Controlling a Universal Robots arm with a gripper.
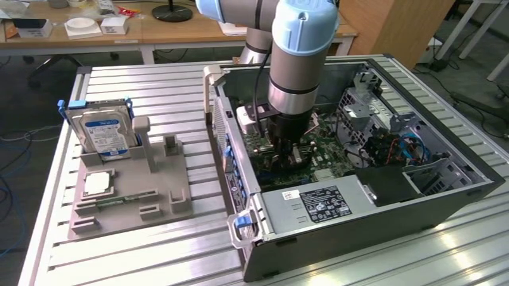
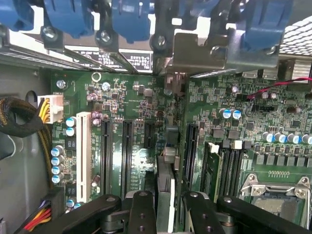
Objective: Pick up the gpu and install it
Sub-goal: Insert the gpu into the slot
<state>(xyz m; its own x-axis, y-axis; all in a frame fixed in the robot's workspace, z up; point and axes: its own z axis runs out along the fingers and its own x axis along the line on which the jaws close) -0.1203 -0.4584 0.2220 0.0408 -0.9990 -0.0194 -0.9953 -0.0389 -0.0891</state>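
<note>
Gripper (image 2: 168, 204) pinches the gpu (image 2: 165, 161) edge-on between its two black fingers (image 2: 141, 212), jaws narrowly apart on the thin card. Gpu stands upright over the green motherboard (image 2: 146, 112), in line with the black slots (image 2: 127, 156); its pale bracket (image 2: 204, 48) sits at the case's rear wall beneath blue clips (image 2: 129, 19). In the exterior view the arm (image 1: 298, 65) reaches down into the open case (image 1: 445, 196). On the exterior view's left, a grey tray (image 1: 131, 190) holds the hard drive (image 1: 102, 131), well apart from the case.
</note>
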